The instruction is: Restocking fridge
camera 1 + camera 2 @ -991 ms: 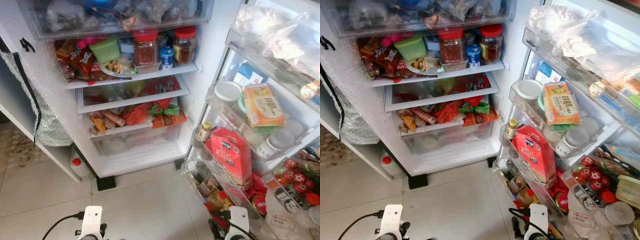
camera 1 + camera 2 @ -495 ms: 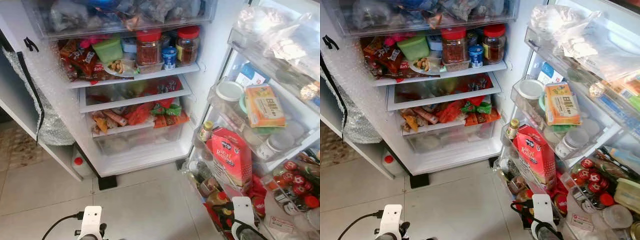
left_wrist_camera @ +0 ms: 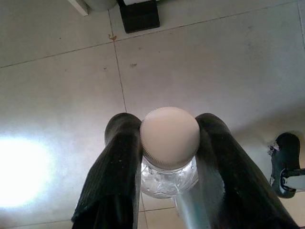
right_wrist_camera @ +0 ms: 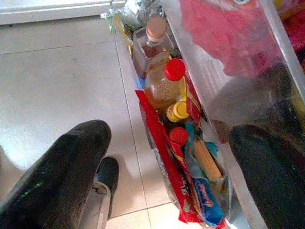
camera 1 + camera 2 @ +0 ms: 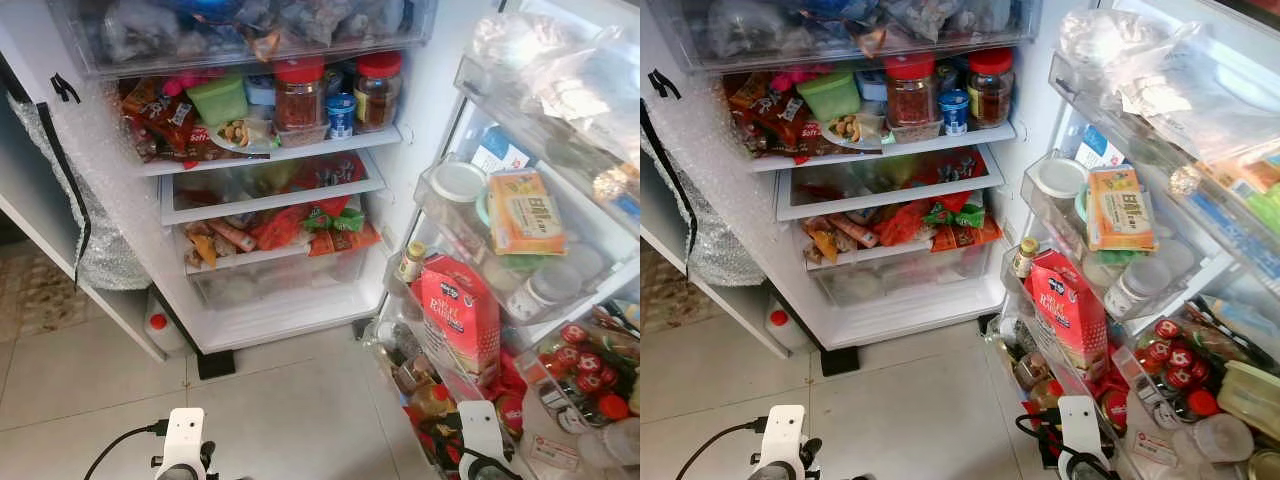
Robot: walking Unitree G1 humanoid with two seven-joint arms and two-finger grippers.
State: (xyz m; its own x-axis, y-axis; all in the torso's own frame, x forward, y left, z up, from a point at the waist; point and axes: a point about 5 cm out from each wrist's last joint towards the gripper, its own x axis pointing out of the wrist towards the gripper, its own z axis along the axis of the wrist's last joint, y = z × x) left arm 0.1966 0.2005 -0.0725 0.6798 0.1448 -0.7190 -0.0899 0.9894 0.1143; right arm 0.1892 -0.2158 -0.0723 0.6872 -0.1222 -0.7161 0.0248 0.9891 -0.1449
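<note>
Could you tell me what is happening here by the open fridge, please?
The robot stands before the open fridge, whose shelves and door racks are already crowded. Its left end effector is shut on a clear bottle with a white cap, held low above the tiled floor. The right end effector is open beside the lowest door rack, holding nothing. The bottle is not yet stocked.

Bright, even light; glare patch on the floor tiles; claws blurred close-up.
</note>
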